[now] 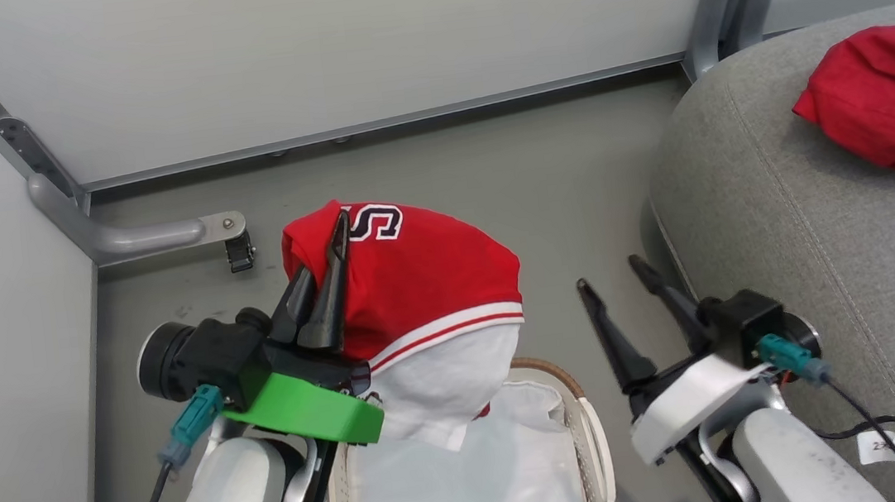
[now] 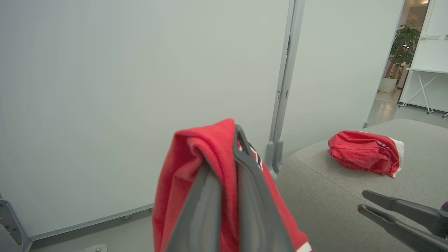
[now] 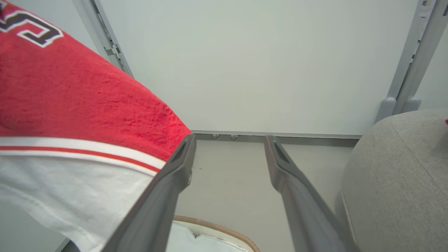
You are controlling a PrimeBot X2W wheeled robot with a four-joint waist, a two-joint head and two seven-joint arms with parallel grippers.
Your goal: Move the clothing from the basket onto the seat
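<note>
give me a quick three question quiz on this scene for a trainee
1. True or false: the left gripper is shut on a jersey held above the basket.
2. Fill in: the right gripper is ____ (open or shut).
3. Where does the other jersey lie? A in the basket; B on the seat; C in the right gripper.

Key: 1 true; 2 open; 3 B.
</note>
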